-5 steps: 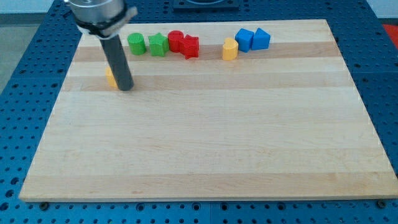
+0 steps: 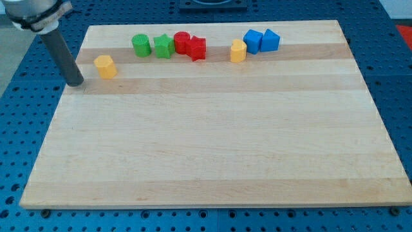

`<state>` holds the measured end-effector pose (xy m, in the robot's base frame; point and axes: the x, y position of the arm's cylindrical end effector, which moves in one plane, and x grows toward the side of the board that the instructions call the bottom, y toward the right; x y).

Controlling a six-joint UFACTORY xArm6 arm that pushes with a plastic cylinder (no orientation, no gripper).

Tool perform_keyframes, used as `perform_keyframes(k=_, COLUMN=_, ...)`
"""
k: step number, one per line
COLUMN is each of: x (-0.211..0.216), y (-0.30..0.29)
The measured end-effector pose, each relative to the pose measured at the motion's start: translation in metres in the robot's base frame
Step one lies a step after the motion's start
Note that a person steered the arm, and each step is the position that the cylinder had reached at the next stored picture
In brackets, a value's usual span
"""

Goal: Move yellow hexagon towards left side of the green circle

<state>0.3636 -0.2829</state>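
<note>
The yellow hexagon (image 2: 105,66) lies on the wooden board near its top left, left of and a little below the green circle (image 2: 141,44). My tip (image 2: 76,83) stands at the board's left edge, left of and slightly below the yellow hexagon, apart from it. The rod rises up to the view's top left corner.
Along the top of the board (image 2: 212,142) stand a green star (image 2: 163,46), a red circle (image 2: 183,42), a red star (image 2: 197,48), a second yellow block (image 2: 238,50), a blue cube (image 2: 253,40) and a blue triangle-shaped block (image 2: 270,40).
My tip has moved left, from the yellow hexagon's right side to the board's left edge. The yellow hexagon now shows fully and sits a little higher and further left.
</note>
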Motion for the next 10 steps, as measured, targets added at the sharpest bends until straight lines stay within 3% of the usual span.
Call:
perform_keyframes(k=5, x=-0.004, y=0.071)
perform_keyframes(k=8, x=0.004, y=0.042)
perform_keyframes(k=10, x=-0.011, y=0.068)
